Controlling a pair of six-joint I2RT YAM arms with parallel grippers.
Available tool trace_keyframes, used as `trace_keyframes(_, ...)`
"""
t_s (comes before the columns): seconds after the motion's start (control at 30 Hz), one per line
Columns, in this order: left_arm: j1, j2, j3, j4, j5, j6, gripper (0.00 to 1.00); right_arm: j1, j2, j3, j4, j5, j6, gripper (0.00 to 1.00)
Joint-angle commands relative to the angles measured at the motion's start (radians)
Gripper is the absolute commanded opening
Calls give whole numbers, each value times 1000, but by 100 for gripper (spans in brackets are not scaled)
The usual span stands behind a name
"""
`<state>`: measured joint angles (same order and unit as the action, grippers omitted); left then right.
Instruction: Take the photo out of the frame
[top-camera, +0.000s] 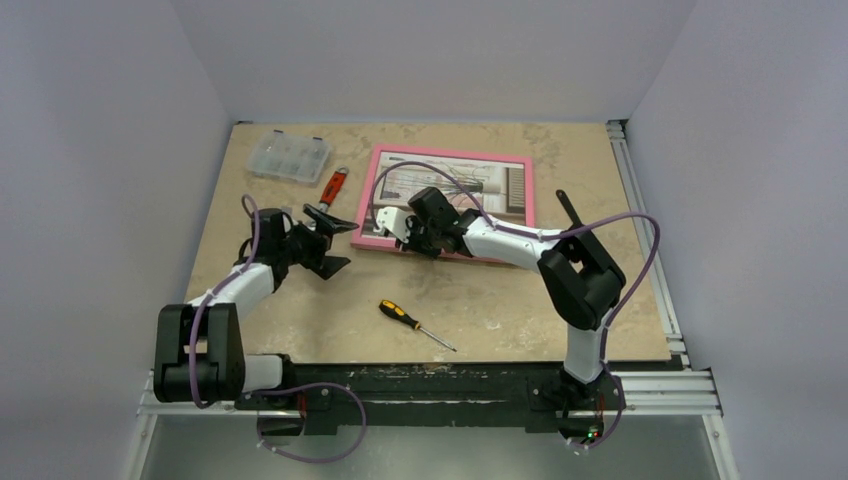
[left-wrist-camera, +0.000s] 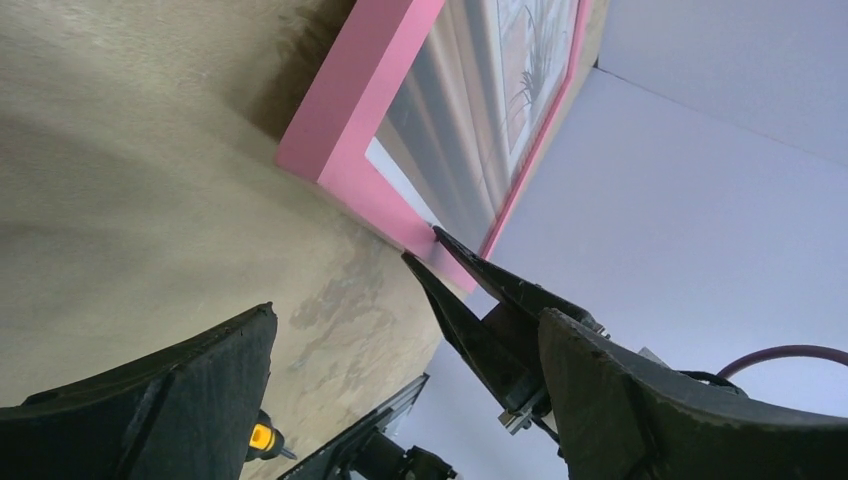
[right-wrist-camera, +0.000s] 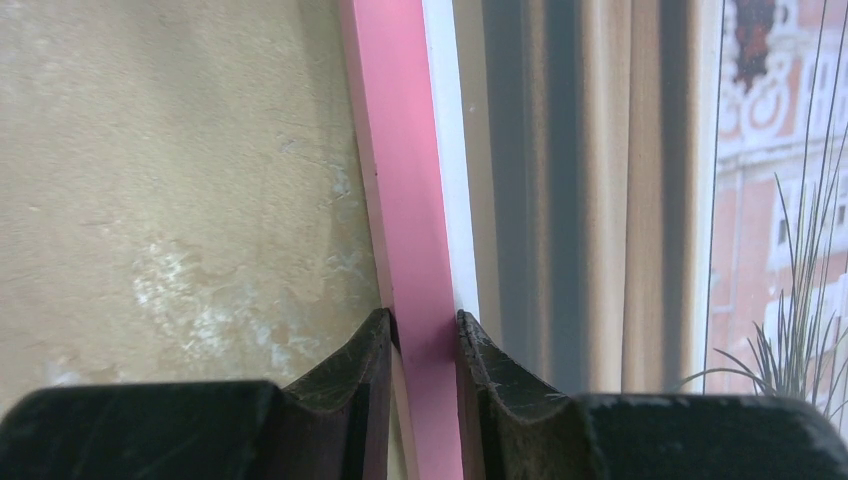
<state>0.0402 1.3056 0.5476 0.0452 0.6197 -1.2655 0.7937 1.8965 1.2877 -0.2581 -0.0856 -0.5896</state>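
The pink frame (top-camera: 449, 155) lies face up at the back middle of the table, with the photo (top-camera: 480, 190) showing inside it. My right gripper (top-camera: 398, 236) is shut on the frame's pink border near its front left corner. In the right wrist view the fingers (right-wrist-camera: 372, 352) pinch the pink border (right-wrist-camera: 405, 180), with the photo (right-wrist-camera: 600, 200) to their right. My left gripper (top-camera: 338, 243) is open and empty, just left of the frame and apart from it. In the left wrist view (left-wrist-camera: 410, 385) it faces the frame's corner (left-wrist-camera: 345, 150) and the photo (left-wrist-camera: 480, 90).
A yellow-handled screwdriver (top-camera: 405, 317) lies near the table's front middle and also shows in the left wrist view (left-wrist-camera: 262, 438). A red-handled tool (top-camera: 333, 186) and a clear plastic organiser box (top-camera: 288, 155) lie at the back left. A metal rail (top-camera: 640, 230) runs along the right edge.
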Motion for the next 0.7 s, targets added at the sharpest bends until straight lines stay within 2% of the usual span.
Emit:
trace_keyframes(0.0, -31, 19, -27, 181, 33, -77, 100, 7, -83, 70, 13, -54, 62, 0)
trace_keyframes(0.3, -141, 121, -76, 368, -21, -176, 99, 6, -115, 83, 18, -97, 115, 0)
trace_keyframes(0.43, -157, 189, -89, 494, -85, -220, 88, 7, -124, 86, 15, -101, 132, 0)
trace_keyframes(0.67, -207, 213, -81, 509, -224, -251, 76, 10, -138, 72, 21, -104, 160, 0)
